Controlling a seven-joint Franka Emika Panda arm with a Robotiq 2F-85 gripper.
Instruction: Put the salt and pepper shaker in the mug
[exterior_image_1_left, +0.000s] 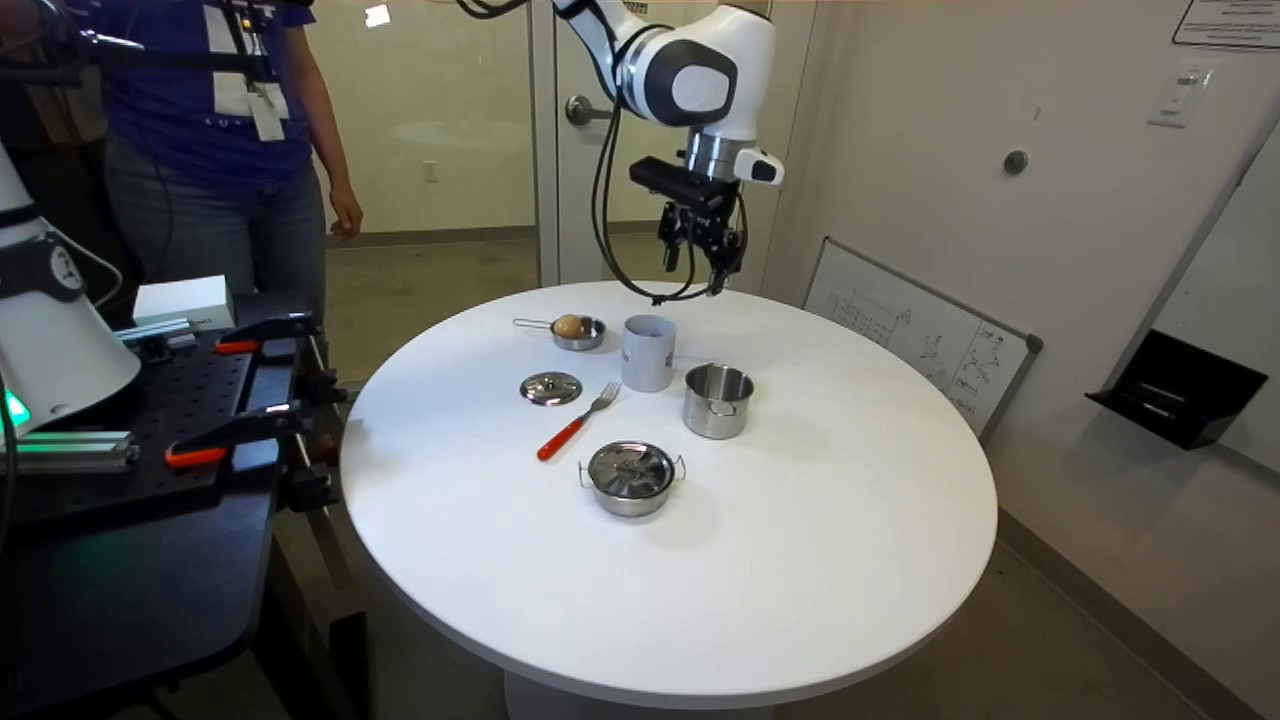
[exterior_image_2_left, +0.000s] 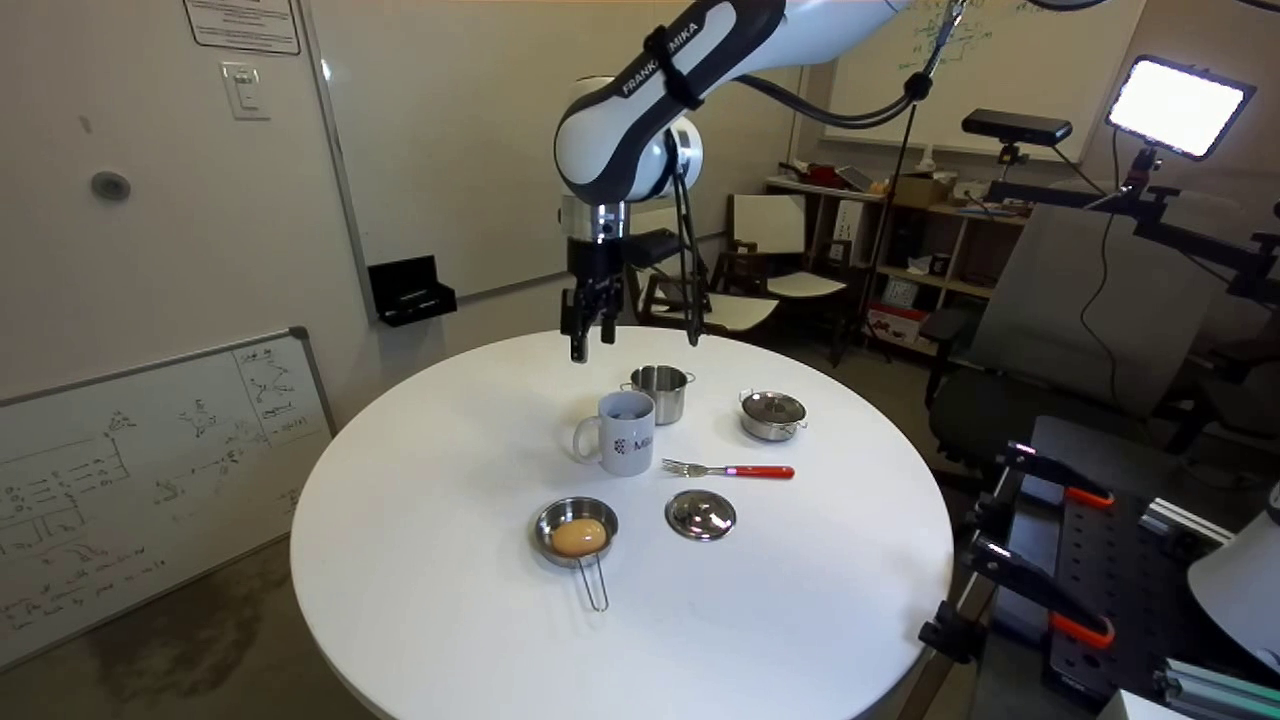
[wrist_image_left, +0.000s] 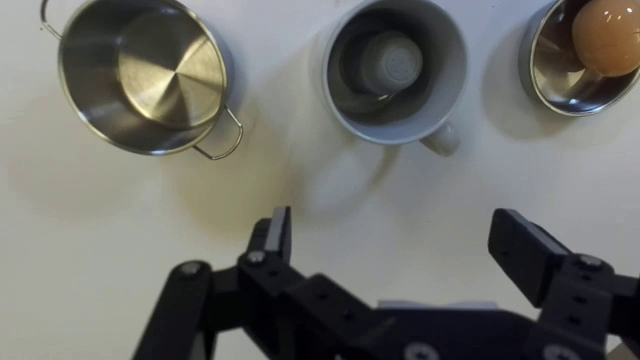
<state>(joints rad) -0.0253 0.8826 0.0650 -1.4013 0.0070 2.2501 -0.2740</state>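
The salt and pepper shaker (wrist_image_left: 398, 63) is a pale cylinder with small holes in its top. In the wrist view it stands inside the white mug (wrist_image_left: 452, 95), towards one side of the mug's inner wall. The mug stands upright on the round table, handle out, in both exterior views (exterior_image_1_left: 648, 357) (exterior_image_2_left: 627, 442). My gripper (wrist_image_left: 391, 212) is open and empty, its fingers wide apart. It hangs above the table, higher than the mug and off to its handle side, in both exterior views (exterior_image_1_left: 693, 273) (exterior_image_2_left: 593, 348). It touches nothing.
A steel pot (wrist_image_left: 145, 75) stands close beside the mug. A small pan (exterior_image_2_left: 578, 560) holding a brown egg (exterior_image_2_left: 579, 537) is on the mug's other side. A loose lid (exterior_image_1_left: 550, 388), a red-handled fork (exterior_image_1_left: 577, 428) and a lidded pot (exterior_image_1_left: 630, 490) lie on the white table (exterior_image_1_left: 800, 560).
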